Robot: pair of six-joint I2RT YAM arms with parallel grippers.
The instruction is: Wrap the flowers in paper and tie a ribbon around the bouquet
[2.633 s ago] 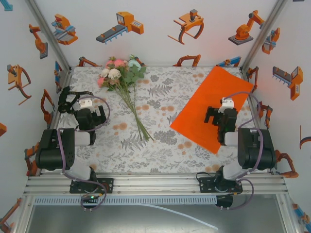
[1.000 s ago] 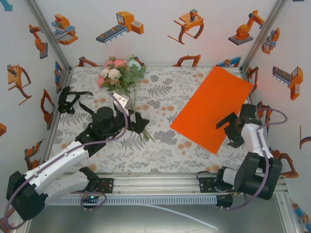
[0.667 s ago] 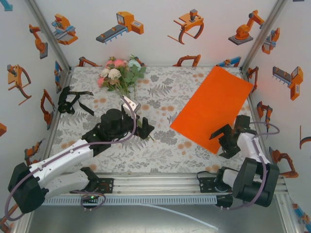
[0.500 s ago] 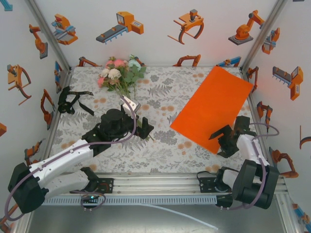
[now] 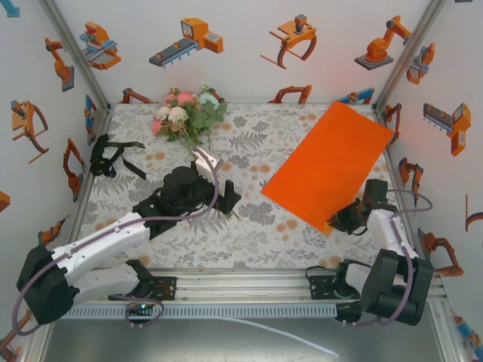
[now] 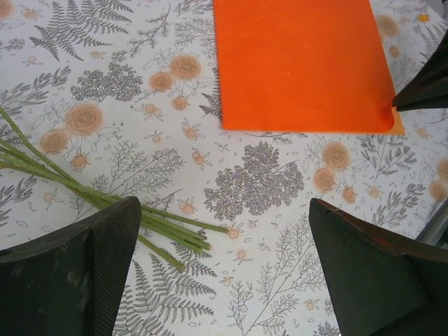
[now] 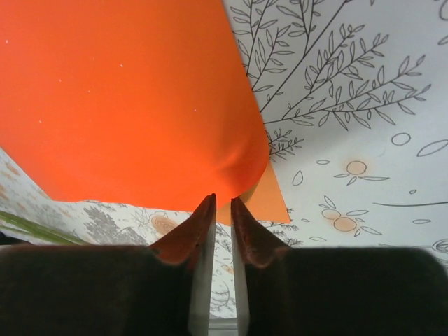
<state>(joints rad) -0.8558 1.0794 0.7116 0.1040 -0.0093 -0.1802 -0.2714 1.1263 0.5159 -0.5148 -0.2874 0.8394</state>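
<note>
The flowers point(image 5: 186, 115) lie at the back left, and their thin green stems point(image 6: 105, 203) run toward the table's middle. My left gripper point(image 5: 223, 198) hovers over the stem ends, jaws wide open point(image 6: 224, 280), and the stems end just beside its left finger point(image 6: 70, 273). The orange paper point(image 5: 332, 167) lies flat at the right. My right gripper point(image 5: 337, 222) sits at the paper's near corner, its jaws drawn to a narrow slit point(image 7: 222, 201) on the edge of the paper point(image 7: 126, 98), which buckles upward there. The black ribbon point(image 5: 107, 159) lies bunched at the far left.
The printed tablecloth point(image 5: 249, 234) covers the table between both arms. Frame posts and patterned walls close in the left, right and back sides. In the left wrist view the right gripper's dark tip point(image 6: 425, 87) touches the paper's corner.
My right gripper has gone from wide open to nearly closed at the paper's near corner, which has curled up. The left arm has moved up and well across to over the stems, still open.
</note>
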